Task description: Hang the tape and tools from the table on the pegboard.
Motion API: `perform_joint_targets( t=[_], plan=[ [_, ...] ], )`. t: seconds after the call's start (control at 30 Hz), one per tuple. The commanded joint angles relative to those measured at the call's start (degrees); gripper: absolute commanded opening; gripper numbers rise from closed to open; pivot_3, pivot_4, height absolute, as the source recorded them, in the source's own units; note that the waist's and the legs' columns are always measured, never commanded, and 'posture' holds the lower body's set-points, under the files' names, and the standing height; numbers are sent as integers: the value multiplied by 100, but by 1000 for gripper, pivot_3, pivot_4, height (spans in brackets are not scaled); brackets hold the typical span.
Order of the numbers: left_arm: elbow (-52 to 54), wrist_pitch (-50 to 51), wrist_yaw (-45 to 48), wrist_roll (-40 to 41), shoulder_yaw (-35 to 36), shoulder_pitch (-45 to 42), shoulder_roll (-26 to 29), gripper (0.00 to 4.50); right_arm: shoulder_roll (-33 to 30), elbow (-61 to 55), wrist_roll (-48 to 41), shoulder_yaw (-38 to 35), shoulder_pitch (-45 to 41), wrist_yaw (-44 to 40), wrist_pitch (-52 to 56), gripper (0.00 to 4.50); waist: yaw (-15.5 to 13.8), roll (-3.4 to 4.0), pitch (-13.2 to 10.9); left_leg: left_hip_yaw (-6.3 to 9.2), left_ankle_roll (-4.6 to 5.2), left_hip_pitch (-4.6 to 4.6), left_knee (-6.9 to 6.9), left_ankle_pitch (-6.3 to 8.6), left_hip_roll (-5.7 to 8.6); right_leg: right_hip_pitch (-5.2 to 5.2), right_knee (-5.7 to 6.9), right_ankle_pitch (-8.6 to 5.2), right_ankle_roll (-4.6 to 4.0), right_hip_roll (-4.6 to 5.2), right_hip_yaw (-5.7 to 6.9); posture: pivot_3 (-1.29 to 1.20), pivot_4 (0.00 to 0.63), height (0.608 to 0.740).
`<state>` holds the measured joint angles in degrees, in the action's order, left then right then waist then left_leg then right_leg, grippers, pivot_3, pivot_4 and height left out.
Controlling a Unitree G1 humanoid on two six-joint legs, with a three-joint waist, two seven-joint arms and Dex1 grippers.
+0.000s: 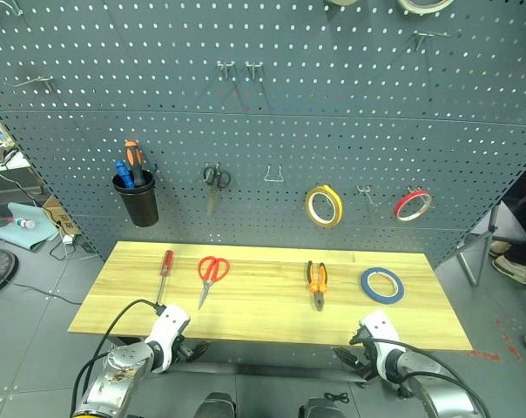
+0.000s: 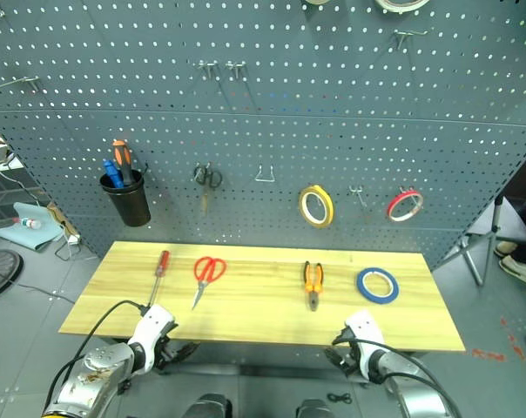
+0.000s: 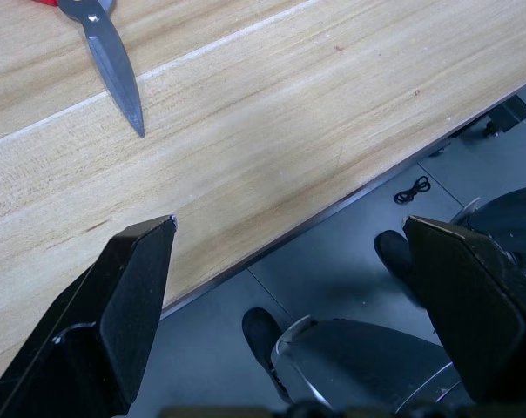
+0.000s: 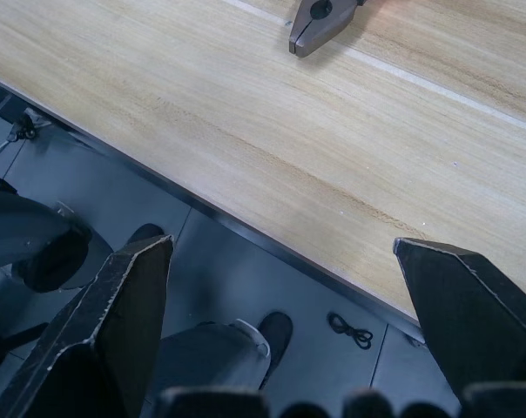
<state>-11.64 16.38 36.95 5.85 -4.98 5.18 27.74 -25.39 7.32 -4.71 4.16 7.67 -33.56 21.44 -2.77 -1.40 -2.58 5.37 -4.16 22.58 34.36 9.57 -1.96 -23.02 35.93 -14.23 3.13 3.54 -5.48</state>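
Black fingers spread wide on left gripper point(image 1: 196, 350), right gripper point(image 1: 344, 357); both empty, above table point(image 1: 272, 305) edge

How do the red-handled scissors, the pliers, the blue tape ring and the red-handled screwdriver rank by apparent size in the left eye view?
1. Red-handled scissors
2. Pliers, close to the scissors in length
3. Blue tape
4. Screwdriver, slimmest, roughly as long as the tape is wide

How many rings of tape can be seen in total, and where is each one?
5: blue tape lying on the table, yellow roll and red ring hanging on the pegboard, two pale rolls cut off at the pegboard's top edge.
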Motion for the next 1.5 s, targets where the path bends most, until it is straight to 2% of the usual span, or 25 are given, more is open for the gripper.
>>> perform_joint_targets(
  t=[0.03, 0.37, 0.47, 0.57, 0.77, 0.87, 0.93, 1.17, 1.27, 1.37, 1.5],
  plan=[
    [99, -29, 22, 16, 81, -72, 24, 4440, 3, -42, -9, -65, -79, 22, -181, 4500, 0, 0, 0, 0, 0, 0, 0, 0, 0, 0, 0, 0, 0, 0, 0, 189, 0, 740],
    [524, -17, 192, 96, 60, 108, 81, 4440, -139, -265, 39, -110, 14, 24, -225, 4500, 2, 0, 1, -1, 1, 0, 0, -1, 0, 2, 2, 0, 0, 0, -1, 184, 1, 740],
    [938, -7, 349, 142, 64, 241, 191, 4440, -208, -666, -10, -194, 61, 68, -17, 4500, 13, -1, -1, -3, 0, 1, 0, 0, 0, 2, 3, 0, 0, 0, -3, 186, 20, 740],
    [1408, 135, 462, 320, 111, 298, 225, 4440, -299, -1089, -62, -318, -7, 120, 262, 4500, 16, -3, -50, -3, -2, 9, 5, 1, -3, -14, 11, -1, -1, 0, -4, 174, 67, 740],
    [2366, 353, 782, 625, -4, 366, 286, 4440, -637, -1814, -134, -489, -131, 47, 799, 4500, 49, 9, -400, -6, -5, 34, 54, 3, -8, -17, 7, -2, -3, 2, -8, 150, 163, 740],
    [2669, 429, 898, 833, 14, 79, 238, 4440, -798, -1846, -75, -515, -359, 98, 935, 4500, 50, 10, -574, -8, 5, 71, 60, -3, -8, -16, 12, -2, -3, 1, -10, 139, 199, 740],
    [2824, 499, 986, 980, -20, -237, 189, 4440, -924, -1683, -19, -536, -609, 111, 939, 4500, 52, 7, -736, -9, 38, 76, 60, -24, -11, -19, 21, -1, -2, -1, -10, 127, 237, 740],
    [3219, 729, 1365, 1251, -401, -1171, 199, 4440, -1376, -1058, 36, -530, -1440, -58, 964, 4500, 135, 9, -1220, -9, 54, 118, 69, -34, -11, -27, 26, -1, 14, -6, -17, 95, 357, 740],
    [3118, 570, 1428, 1298, -500, -1543, 38, 4440, -1473, -681, 99, -453, -1804, -117, 925, 4500, 209, 9, -1385, -6, 56, 171, 68, -35, -10, -67, 30, 26, 80, -8, -17, 87, 387, 740],
    [3080, 526, 1409, 1487, -523, -1935, -302, 4440, -1523, -79, 188, -379, -2262, -198, 755, 4500, 223, 0, -1553, -5, 59, 223, 72, -34, -7, -119, 45, 40, 66, -7, -17, 77, 410, 740],
    [3044, 474, 1417, 1581, -617, -2200, -609, 4440, -1508, 1033, 390, -214, -2937, -274, 436, 4500, 257, 2, -1740, -4, 66, 230, 98, -29, 0, -130, 87, 45, 56, -3, -17, 74, 433, 740]
  ],
)
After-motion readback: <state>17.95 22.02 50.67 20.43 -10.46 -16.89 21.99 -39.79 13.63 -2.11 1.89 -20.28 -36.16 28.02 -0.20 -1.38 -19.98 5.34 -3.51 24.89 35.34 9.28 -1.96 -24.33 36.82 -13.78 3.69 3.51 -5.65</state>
